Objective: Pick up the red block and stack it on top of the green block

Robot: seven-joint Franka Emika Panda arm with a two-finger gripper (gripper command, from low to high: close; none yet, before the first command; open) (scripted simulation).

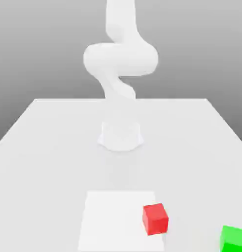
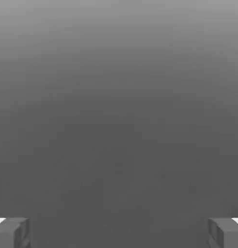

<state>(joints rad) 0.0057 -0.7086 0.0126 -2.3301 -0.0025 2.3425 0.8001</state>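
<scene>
Wide apart and empty, the gripper point(image 2: 119, 233) is nowhere near the red block point(image 1: 155, 219).

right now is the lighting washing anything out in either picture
Exterior view: yes, the white arm nearly melts into the pale table, while the red block and green block stand out; hand view: no washout across the dark grey backdrop, lighter towards one edge.
</scene>
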